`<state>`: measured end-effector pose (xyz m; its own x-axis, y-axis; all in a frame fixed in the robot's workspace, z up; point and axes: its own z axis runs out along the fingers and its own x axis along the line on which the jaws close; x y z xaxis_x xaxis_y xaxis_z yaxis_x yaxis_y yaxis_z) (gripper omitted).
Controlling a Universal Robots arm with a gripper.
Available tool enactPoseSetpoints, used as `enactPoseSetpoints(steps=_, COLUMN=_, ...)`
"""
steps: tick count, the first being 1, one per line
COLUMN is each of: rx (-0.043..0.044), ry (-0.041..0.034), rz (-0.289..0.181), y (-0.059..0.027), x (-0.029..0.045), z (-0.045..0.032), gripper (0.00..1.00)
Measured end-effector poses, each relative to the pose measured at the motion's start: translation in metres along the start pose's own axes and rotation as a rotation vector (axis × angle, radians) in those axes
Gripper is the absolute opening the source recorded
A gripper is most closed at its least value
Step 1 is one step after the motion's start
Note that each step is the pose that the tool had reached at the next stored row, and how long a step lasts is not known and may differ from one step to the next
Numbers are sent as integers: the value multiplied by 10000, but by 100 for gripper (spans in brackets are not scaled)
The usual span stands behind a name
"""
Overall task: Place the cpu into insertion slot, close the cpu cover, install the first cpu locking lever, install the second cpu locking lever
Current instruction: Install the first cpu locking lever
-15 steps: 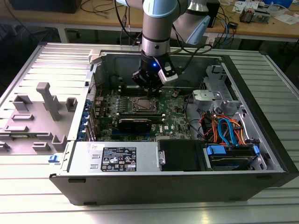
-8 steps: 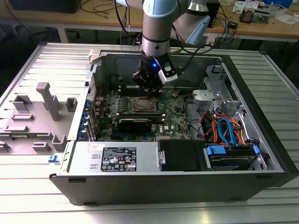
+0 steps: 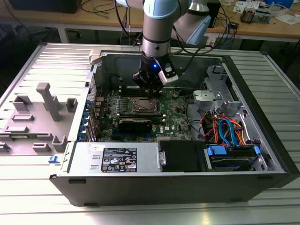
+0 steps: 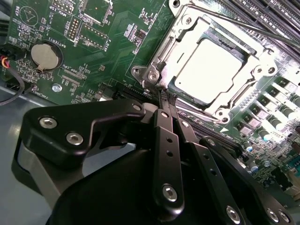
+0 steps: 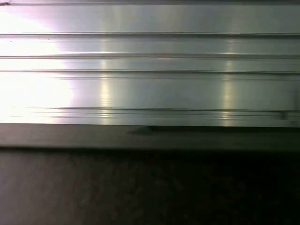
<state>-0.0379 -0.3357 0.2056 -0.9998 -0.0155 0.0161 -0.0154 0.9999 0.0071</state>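
OPEN CASE, CHIP SEATED: A computer case (image 3: 140,187) lies open on a ribbed metal worktop (image 3: 187,215), its green circuit board (image 3: 173,117) facing up. Beyond the case's near wall, the insertion slot (image 3: 144,106) sits mid-board. A tangle of orange and blue cables (image 3: 225,129) lies well to the exterior view's right of the slot, and grey plastic holders (image 3: 49,101) stand well to its left, outside the case. In the second wrist view the cpu (image 4: 208,70) lies flat in the slot, and the cpu cover (image 4: 255,61) is folded down over it, its window framing the bright metal top. The pincer (image 4: 166,97), its black fingers drawn together, has its tips at one corner of the slot, at the metal rim. Whether anything is nipped between them cannot be made out. A coin battery (image 4: 46,56) sits on the board well apart from the slot. The robot arm (image 3: 158,23) stands directly above the slot.
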Motion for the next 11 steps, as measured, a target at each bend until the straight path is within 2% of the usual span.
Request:
enactPoseSetpoints(steps=5, rx=8, ry=-1, rz=1, y=0, x=0, z=9, gripper=11)
enactPoseSetpoints(steps=11, rx=4, ry=-3, rz=1, y=1, x=0, z=-18, gripper=11)
